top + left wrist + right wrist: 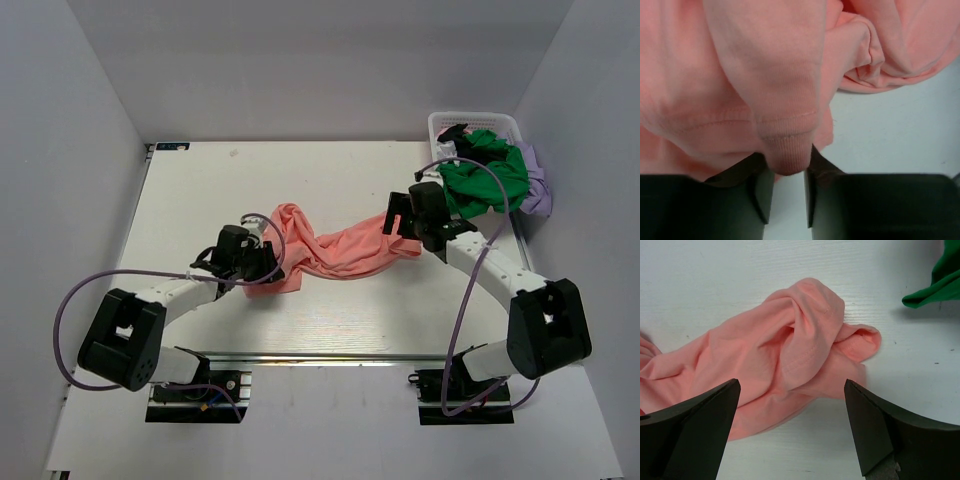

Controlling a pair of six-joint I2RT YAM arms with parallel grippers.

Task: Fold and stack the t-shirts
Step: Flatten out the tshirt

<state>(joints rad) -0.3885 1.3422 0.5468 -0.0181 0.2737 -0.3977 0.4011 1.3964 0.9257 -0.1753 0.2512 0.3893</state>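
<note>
Looking down from the top camera: finding the salmon-pink t-shirt (330, 250) lying crumpled across the middle of the bench (200, 190), stretching as a rumpled band between the two arms. Spotting the left fingers (262, 262) sitting on the bunched cloth at its left end, and the right fingers (397, 218) hanging over its right end. Not making out either pair's spread from up here. Noting the white basket (440, 125) standing at the far right corner, with the green t-shirt (485, 180) spilling over its near rim onto the bench, the lilac t-shirt (540, 190) drooping over its right side and a dark t-shirt (455, 133) showing inside.

Switching to the left wrist: seeing the left fingers (760, 200) pinching a stitched fold of the salmon-pink t-shirt (765, 75), the cloth filling the narrow gap at their tips and touching both, with bare bench (900, 130) showing to the right.

Switching to the right wrist: seeing the right fingers (700, 435) standing spread wide and gripping nothing, hovering above a twisted end of the salmon-pink t-shirt (805, 340) resting on the bench (715, 280). Catching an edge of the green t-shirt (935, 290) at the upper right, apart from the pink cloth.
</note>
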